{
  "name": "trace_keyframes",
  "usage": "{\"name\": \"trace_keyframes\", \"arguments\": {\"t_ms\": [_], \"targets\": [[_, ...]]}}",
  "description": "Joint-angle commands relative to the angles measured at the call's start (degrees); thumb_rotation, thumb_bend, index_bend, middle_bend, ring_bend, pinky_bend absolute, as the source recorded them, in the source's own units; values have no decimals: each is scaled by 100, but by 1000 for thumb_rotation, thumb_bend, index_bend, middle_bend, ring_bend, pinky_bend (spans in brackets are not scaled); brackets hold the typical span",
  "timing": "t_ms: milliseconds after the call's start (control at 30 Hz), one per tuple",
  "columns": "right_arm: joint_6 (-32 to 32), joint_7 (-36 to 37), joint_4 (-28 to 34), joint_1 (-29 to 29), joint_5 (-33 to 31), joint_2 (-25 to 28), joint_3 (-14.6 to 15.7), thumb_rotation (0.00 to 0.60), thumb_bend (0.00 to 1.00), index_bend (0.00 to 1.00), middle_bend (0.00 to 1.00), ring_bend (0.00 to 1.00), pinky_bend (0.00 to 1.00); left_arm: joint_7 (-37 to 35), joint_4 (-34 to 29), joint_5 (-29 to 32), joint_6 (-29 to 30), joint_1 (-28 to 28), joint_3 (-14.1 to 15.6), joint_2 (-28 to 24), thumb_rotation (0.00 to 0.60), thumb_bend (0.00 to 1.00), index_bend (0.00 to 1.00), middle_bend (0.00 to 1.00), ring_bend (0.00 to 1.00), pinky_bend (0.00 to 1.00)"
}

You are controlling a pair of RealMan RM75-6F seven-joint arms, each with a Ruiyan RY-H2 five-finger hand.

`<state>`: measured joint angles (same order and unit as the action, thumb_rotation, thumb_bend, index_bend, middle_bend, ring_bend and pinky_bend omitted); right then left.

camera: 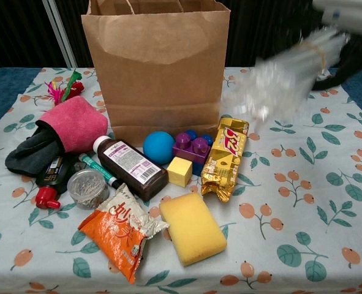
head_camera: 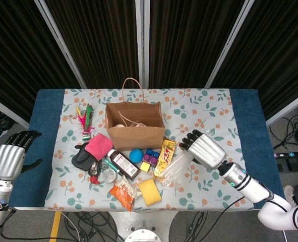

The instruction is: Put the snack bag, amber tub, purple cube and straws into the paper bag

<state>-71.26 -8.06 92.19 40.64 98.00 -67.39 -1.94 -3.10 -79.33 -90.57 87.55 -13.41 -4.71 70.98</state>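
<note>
**Straws in the air, bag open behind the clutter**

The right hand (head_camera: 205,147) grasps the clear bundle of plastic straws (head_camera: 173,166) at one end and holds it clear of the floral tablecloth (head_camera: 209,116), the free end slanting down towards the gold-wrapped snack bar (head_camera: 165,159). In the chest view the bundle (camera: 279,76) shows as a motion-blurred streak to the right of the brown paper bag (camera: 158,67), above the table.

The paper bag stands upright and open at the middle of the cloth, its handle at the back. Just in front of it lie a blue ball (camera: 159,147), a purple toy block (camera: 192,147) and a small yellow cube (camera: 180,171). The dark amber bottle with a white label (camera: 131,168) lies on its side to their left. The orange snack bag (camera: 123,231) sits at the front edge beside a yellow sponge (camera: 192,227). A pink cloth (camera: 75,122) rests over a dark one at the left.

The left hand (head_camera: 11,155) hangs off the table's left edge, empty, fingers loosely curled and apart.
</note>
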Motion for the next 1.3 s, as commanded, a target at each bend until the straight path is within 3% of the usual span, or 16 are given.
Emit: {"name": "trace_keyframes", "arguments": {"t_ms": [33,300,533,767,1167,1233,1300], "targets": [[-374,571,1019,-17,-1077,495,-980,600,195,687,582,408,421,-1,-22,-24,-9,-11,13,2,600,148,306,351,262,304],[366,1101,1027,851,-3266,-579,-2278,600,208,689,581,408,424,-52,-44,-100,-11,-18,59,-65,600,148,306,350,262,305],[398,1162,883,1510,-4036,-1556,-2903,600,209,693,581,408,424,-110,-52,-81,-46,-34,50,-139,600,148,306,351,262,304],[295,1069,916,1693,-4405,-2023,-3020,600,209,693,581,408,424,-190,16,-24,-121,-46,57,-96,600,148,306,350,262,305],[742,1547,126,1608,-4717,-2508,-2827,600,207,686,570,407,420,-316,165,-17,-115,-17,91,-75,600,148,306,351,262,304],[895,1635,75,1602,-4666,-2505,-2788,600,168,643,539,377,380,-326,176,-10,-121,-21,87,-68,600,147,306,351,262,304],[1210,1819,87,1581,-4551,-2415,-2715,600,57,471,444,233,222,-334,184,-7,-127,-27,83,-60,600,148,306,351,262,305]]}}
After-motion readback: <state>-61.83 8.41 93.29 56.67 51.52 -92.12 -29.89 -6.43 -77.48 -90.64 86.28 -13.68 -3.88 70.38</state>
